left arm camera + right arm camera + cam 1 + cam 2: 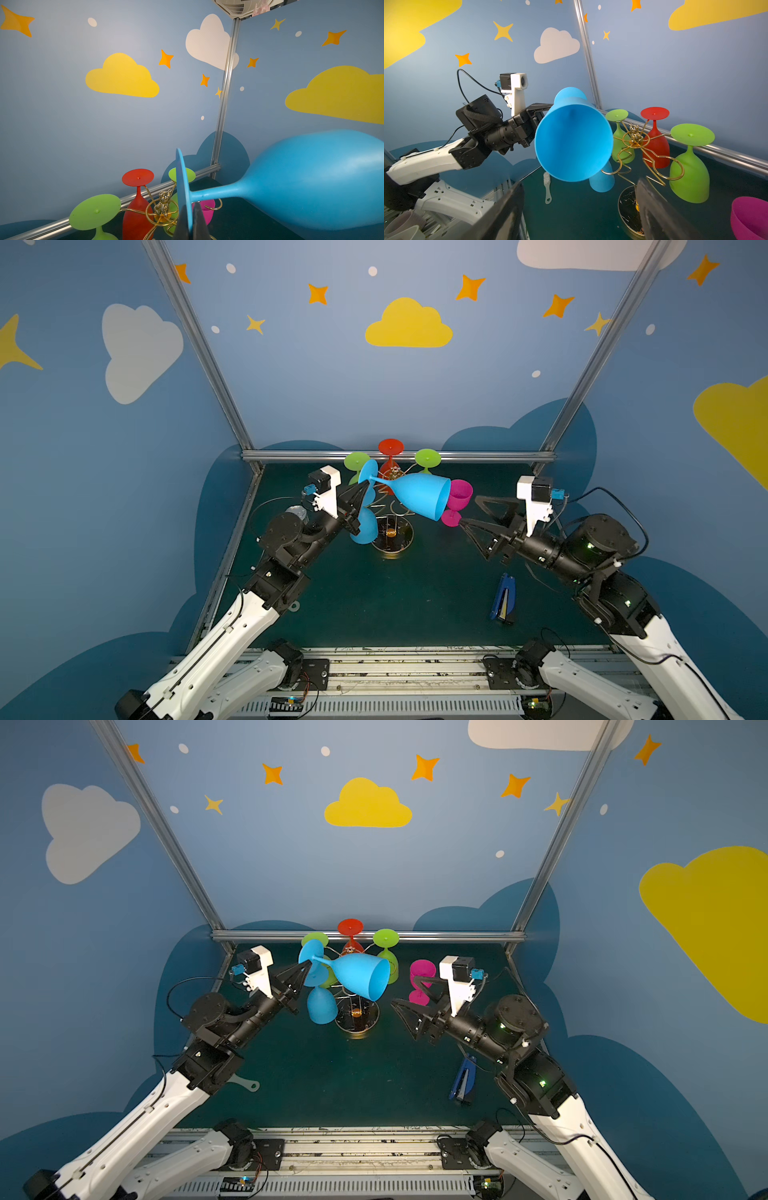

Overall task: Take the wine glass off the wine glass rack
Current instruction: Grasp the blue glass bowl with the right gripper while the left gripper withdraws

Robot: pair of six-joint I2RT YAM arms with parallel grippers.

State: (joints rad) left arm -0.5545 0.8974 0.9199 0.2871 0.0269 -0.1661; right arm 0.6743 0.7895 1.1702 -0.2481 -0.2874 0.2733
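The wine glass rack (401, 541) stands far-centre on the table (374, 605), w/ a red glass (390, 448), two green glasses (428, 458) & a second blue glass (365, 529) hanging foot-up from its arms. The blue wine glass (419, 495) is above the rack, tipped on its side, foot to the left, mouth to the right. The left gripper (366, 486) is clamped on the edge of its foot. The right gripper (468, 510) is spread wide & empty, just right of the mouth, beside a pink glass (459, 495) standing upright.

Step, as I read it: lift-off looks done and the glass seems clear of its arm, so it's carry-away. Next move calls for swinging it off to the side w/o clipping the hanging glasses, then righting it. Set-down or pass to the right gripper? Can't tell.

Views: the left wrist view shows the pinch, w/ fingers (200, 224) either side of the foot disc, plus a gold bear (164, 202) on the post. The right wrist view looks straight into the bowl & shows a white brush (547, 187) whole. Only top views show the blue stapler (503, 599), near right.
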